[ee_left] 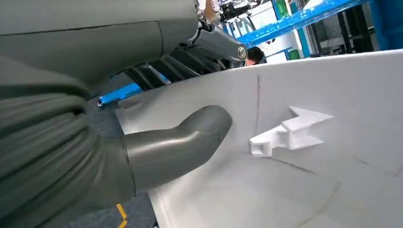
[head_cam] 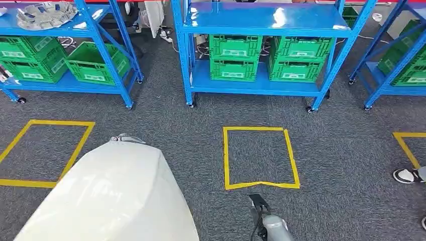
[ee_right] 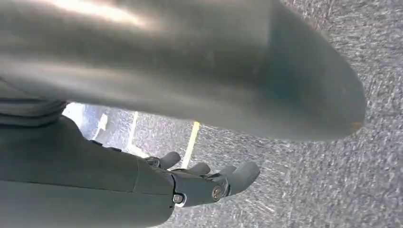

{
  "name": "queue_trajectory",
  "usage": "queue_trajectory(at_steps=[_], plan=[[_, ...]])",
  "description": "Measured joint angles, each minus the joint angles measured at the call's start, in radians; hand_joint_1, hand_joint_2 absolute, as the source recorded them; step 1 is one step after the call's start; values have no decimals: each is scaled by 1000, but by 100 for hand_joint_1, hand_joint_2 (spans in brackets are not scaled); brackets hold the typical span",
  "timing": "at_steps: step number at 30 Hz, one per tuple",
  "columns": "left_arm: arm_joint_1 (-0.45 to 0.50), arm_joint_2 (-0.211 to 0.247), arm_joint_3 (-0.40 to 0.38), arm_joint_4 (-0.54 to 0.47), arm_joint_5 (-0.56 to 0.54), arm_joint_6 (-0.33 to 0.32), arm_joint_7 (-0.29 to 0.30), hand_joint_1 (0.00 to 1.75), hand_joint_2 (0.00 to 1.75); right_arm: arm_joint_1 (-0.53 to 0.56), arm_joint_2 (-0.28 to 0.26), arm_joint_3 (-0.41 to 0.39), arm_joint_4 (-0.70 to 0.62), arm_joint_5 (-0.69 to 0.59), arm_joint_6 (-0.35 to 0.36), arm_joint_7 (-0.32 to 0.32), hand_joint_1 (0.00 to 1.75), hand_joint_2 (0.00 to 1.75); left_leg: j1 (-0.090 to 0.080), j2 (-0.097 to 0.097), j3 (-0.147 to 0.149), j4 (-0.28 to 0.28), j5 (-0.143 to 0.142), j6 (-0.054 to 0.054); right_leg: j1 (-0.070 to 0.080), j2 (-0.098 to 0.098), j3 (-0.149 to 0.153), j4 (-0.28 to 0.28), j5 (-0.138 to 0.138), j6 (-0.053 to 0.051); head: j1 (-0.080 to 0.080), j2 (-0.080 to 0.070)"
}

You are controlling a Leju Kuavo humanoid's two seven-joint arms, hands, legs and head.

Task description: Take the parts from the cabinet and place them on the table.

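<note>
Three blue racks (head_cam: 261, 30) with green crates (head_cam: 233, 63) face me across grey carpet (head_cam: 166, 110). My left hand (ee_left: 176, 142) grips the white panel (head_cam: 110, 196) low left; right hand (ee_right: 209, 183) hangs loose, holding nothing.

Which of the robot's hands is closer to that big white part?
Left. The left hand grips the big white part, its thumb pressed on the surface. The right hand hangs apart from it, over the carpet near the yellow square.
</note>
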Motion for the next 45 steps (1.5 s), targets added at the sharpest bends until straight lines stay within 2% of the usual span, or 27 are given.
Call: queue_trajectory(at_steps=[4,6,7,9,11,12,14,16,17,18,20,21,22,23,26,27,28,30,31,32,33,36,37,40,42,44,45], plan=[[-2,-2,-2,-3,0,-2,-1,175,175,-2,1,0,0,8,1,0,0,0,-12,-5,-10,18,-32,-11,3,1,15,-39,-9,-18,2,0],[-2,-7,-3,-3,0,-17,0,175,175,-3,4,-2,0,-4,-10,0,0,0,-13,-4,-9,25,-33,-15,-11,1,20,-41,-2,-28,2,0],[-2,-12,-6,-3,0,-23,1,175,175,-2,4,-4,0,-10,-16,0,0,0,-12,-2,-18,53,-54,-29,-10,1,22,-41,-3,-31,2,0],[-2,-17,-18,0,0,-29,2,175,175,-1,4,-9,0,-18,-22,0,0,0,5,2,-88,196,-132,-53,-12,-1,21,-41,-1,-34,-2,0],[1,-18,-27,5,0,-31,3,175,175,2,4,-12,0,-22,-31,0,0,0,18,6,-160,326,-172,-63,-13,-1,21,-41,-4,-33,-1,0],[3,-17,-29,6,0,-31,3,175,175,3,4,-14,0,-22,-35,0,0,0,22,6,-169,329,-157,-64,-12,-1,22,-41,-5,-33,-2,0],[5,-17,-34,5,0,-31,3,175,175,3,5,-17,0,-22,-37,0,0,0,22,5,-117,199,-71,-53,-10,1,26,-41,-7,-31,-2,0],[5,-17,-39,-1,9,-31,7,175,175,3,8,-17,0,-21,-35,0,0,0,7,5,-31,16,3,-19,-15,2,32,-47,-6,-31,-1,0],[6,-17,-40,-3,8,-31,9,175,175,2,17,-18,0,-15,-31,0,0,0,5,4,-32,16,2,-19,-14,3,37,-54,-6,-22,8,0],[1,-17,-45,-2,8,-34,12,175,175,1,17,-18,0,-12,-28,0,0,0,0,6,-31,5,0,-16,-22,4,37,-56,-5,-13,-4,0],[0,-17,-48,-2,21,-37,16,175,175,3,22,-19,0,-13,-28,0,0,0,-13,6,-24,-8,4,-10,-31,1,46,-72,-2,2,-5,0],[1,-19,-49,-3,22,-39,16,175,175,3,23,-19,0,-12,-28,0,0,0,-12,3,-5,-38,18,3,-27,0,56,-83,1,8,-10,0],[-1,-19,-53,-1,21,-39,15,175,175,3,20,-19,0,-10,-28,0,0,0,-2,6,14,-64,38,3,-26,-1,53,-61,-2,6,-8,0],[-5,-21,-57,0,21,-40,16,175,175,2,19,-18,0,-8,-27,0,0,0,2,6,18,-70,42,12,-17,0,33,-22,-33,4,-9,0],[-2,-21,-70,8,21,-40,16,175,175,7,12,-18,0,-1,-27,0,0,0,1,8,10,-59,41,12,-12,3,-85,197,-134,10,5,0],[-1,-21,-72,11,21,-40,16,175,175,10,10,-19,0,-1,-27,0,0,0,1,6,6,-52,36,10,-12,3,-101,219,-129,14,6,0],[0,-21,-72,14,19,-40,16,175,175,12,8,-19,0,0,-27,0,0,0,4,5,4,-43,31,6,-14,3,-92,191,-101,18,6,0],[0,-21,-72,17,19,-40,15,175,175,11,3,-19,0,0,-27,0,0,0,15,4,-2,-15,14,-8,-22,0,-10,27,-16,31,7,0],[1,-21,-72,17,21,-39,15,175,175,11,2,-19,0,1,-26,0,0,0,14,5,-7,7,0,-21,-29,-7,20,-41,-4,43,11,0],[1,-20,-72,17,24,-38,14,175,175,10,11,-18,0,8,-21,0,0,0,0,3,-23,24,-16,-30,-30,-4,16,-30,-12,42,21,0],[2,-21,-72,16,25,-38,14,175,175,10,8,-18,0,17,-18,-5,0,0,2,2,-23,34,-29,-29,-31,0,12,-17,-18,11,17,0],[1,-20,-74,16,24,-38,13,175,175,11,8,-15,0,34,-9,-2,0,0,6,8,-16,36,-36,-44,-34,0,9,-10,-28,1,9,0],[2,-20,-74,17,19,-33,15,175,175,11,7,-13,0,42,-4,-2,0,0,6,8,-19,53,-51,-51,-32,-1,10,-10,-24,-10,7,0],[3,-13,-74,15,6,-8,15,175,175,11,0,-4,0,53,5,-2,0,0,20,10,-114,245,-152,-68,-32,-2,11,-15,-22,-14,0,0],[5,-5,-74,14,13,-6,16,175,175,11,-7,0,0,61,16,-2,0,0,20,10,-176,351,-176,-63,-24,-3,11,-16,-23,-14,-3,0],[3,0,-74,15,25,-5,15,175,175,9,-12,7,0,65,18,-2,0,0,12,9,-152,278,-109,-32,-8,-1,15,-19,-25,-16,-4,0],[0,2,-74,16,28,-5,12,175,175,9,-14,10,0,65,21,-2,0,0,-2,7,-114,188,-59,-2,5,0,20,-25,-23,-20,-5,0]])
